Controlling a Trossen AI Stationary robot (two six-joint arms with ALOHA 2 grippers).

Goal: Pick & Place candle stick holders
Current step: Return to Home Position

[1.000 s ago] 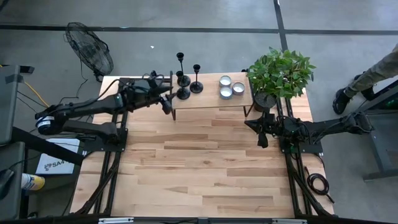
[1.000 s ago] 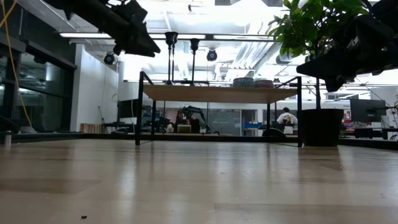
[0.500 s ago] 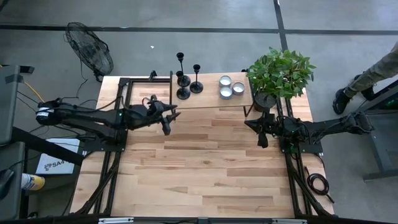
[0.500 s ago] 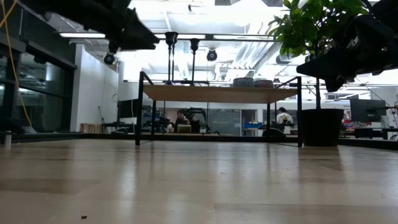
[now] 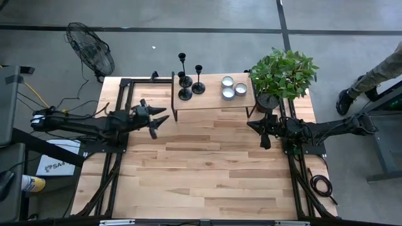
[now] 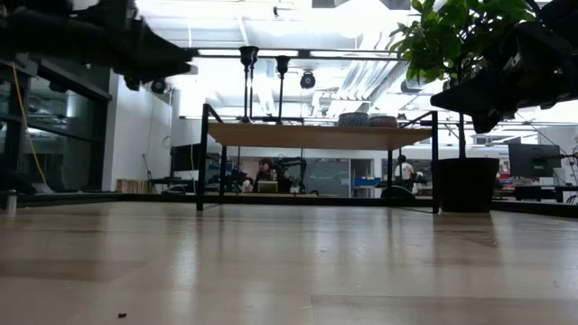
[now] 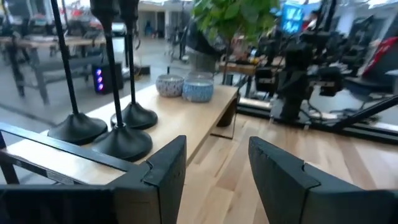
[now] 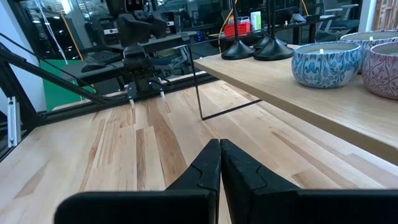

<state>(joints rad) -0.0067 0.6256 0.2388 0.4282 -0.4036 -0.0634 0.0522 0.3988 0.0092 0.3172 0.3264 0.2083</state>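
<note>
Three black candle stick holders (image 5: pixel 185 88), (image 5: pixel 198 80), (image 5: pixel 181 65) stand on their round bases at the left end of a small raised wooden shelf (image 5: pixel 213 100). In the left wrist view their bases (image 7: pixel 121 142) show close ahead. My left gripper (image 5: pixel 160 123) is open and empty. It hovers above the table just left of the shelf's near left corner and also shows in the left wrist view (image 7: pixel 214 168). My right gripper (image 5: pixel 256 127) is shut and empty. It waits near the shelf's right end and also shows in the right wrist view (image 8: pixel 219 163).
Three patterned candle bowls (image 5: pixel 231 88) sit on the shelf's right half. A potted plant (image 5: pixel 281 75) stands at the table's far right. The shelf has thin black legs (image 6: pixel 200 158). A floor fan (image 5: pixel 91 47) stands beyond the far left corner. A person's leg (image 5: pixel 370 78) shows at the right.
My left gripper has drawn back from the shelf's left end, first toward the table's near edge and then toward its left edge, away from the candle stick holders. The holders have stayed in place. My right arm has kept still.
</note>
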